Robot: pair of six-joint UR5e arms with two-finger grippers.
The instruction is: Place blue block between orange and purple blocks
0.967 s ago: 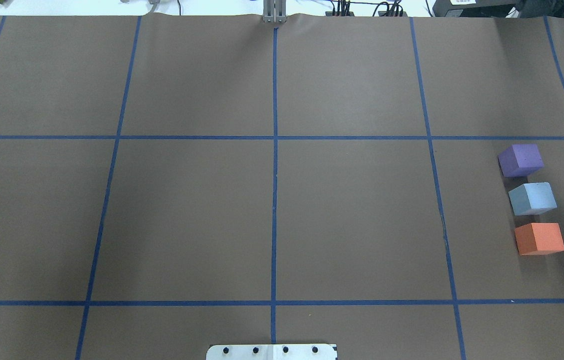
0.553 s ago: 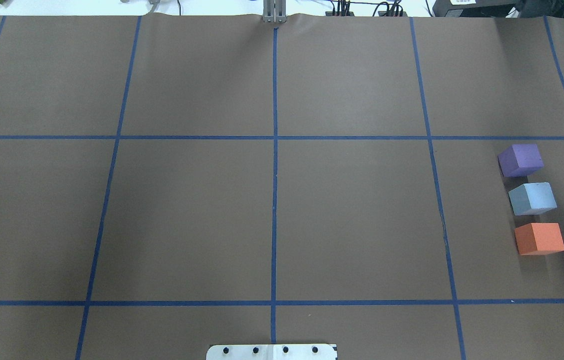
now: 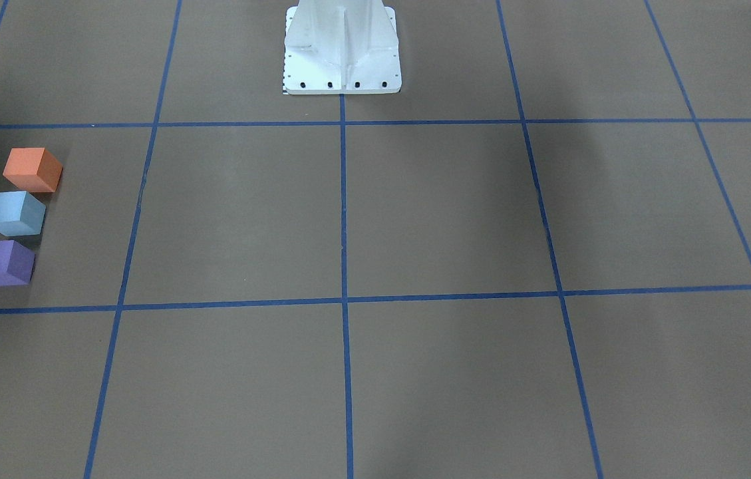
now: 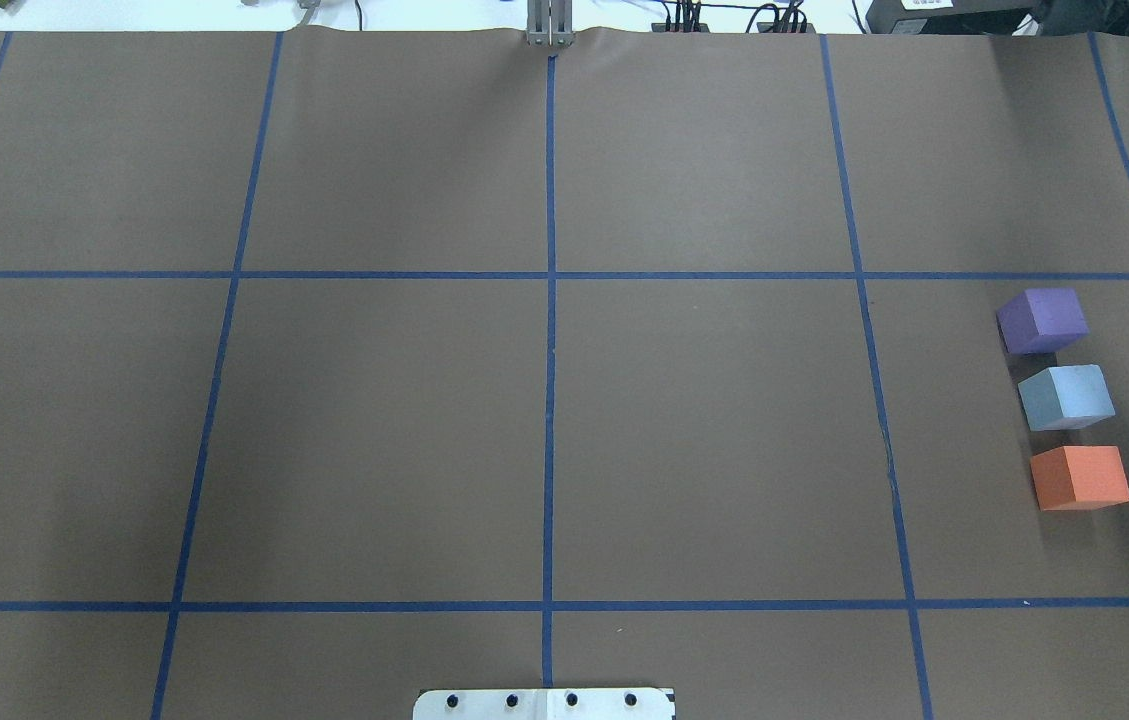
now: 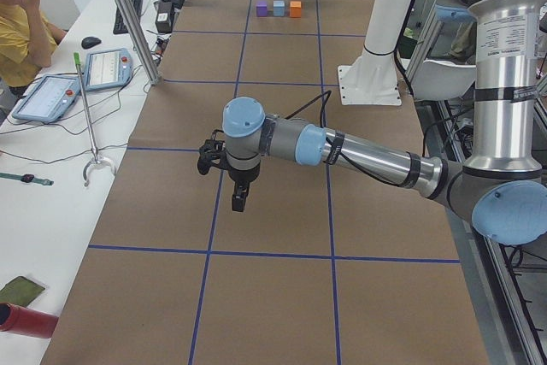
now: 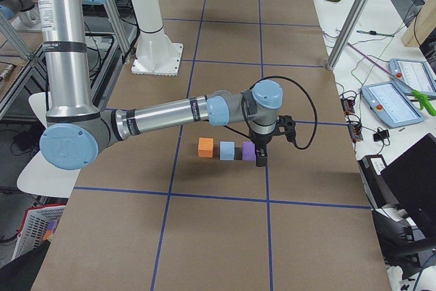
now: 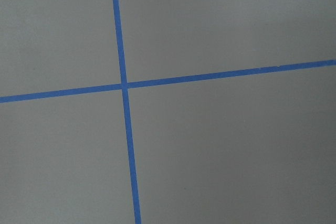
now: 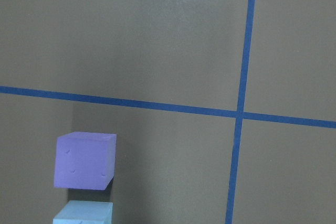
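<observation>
My left arm (image 5: 367,156) stretches out level, my left tool (image 5: 239,201) pointing straight down. My right arm (image 6: 163,115) reaches out likewise, my right tool (image 6: 260,159) hanging downward. Whether either tool is parted, I cannot tell.

The bench (image 4: 704,420) is plain matte brown, crossed by a grid of dark blue tape (image 4: 550,400). By its right edge stand a purple block (image 4: 1043,320), a pale blue block (image 4: 1067,397) and an orange block (image 4: 1081,477), each a single flat colour. The base (image 3: 342,60) is white with black bolts (image 3: 330,85). The left arm (image 5: 359,153) and the right arm (image 6: 163,115) are silver with pale blue caps (image 5: 246,117).
</observation>
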